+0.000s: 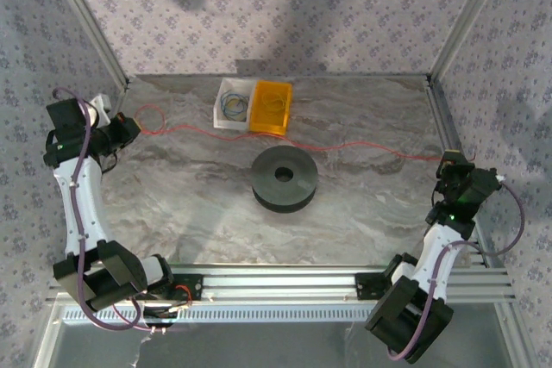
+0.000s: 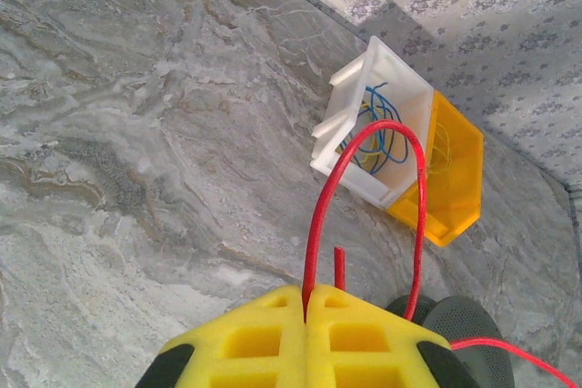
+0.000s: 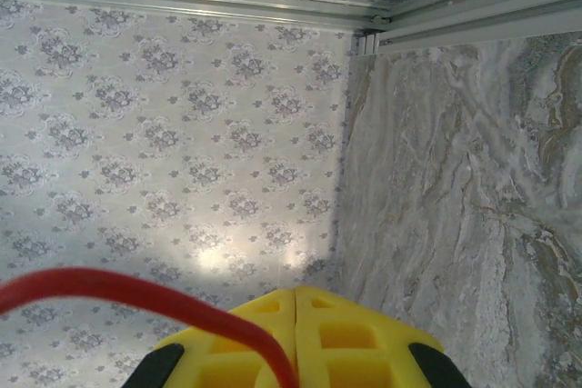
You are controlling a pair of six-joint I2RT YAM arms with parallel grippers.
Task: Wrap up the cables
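My left hand and right hand each pinch the cable, which stretches beyond the spool. I'd hold even tension while bringing it round.

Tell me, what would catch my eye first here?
A thin red cable stretches across the table, one end pinched in the left gripper, the other in the right gripper. A dark round spool sits mid-table, with a white box and an orange box side by side behind it.
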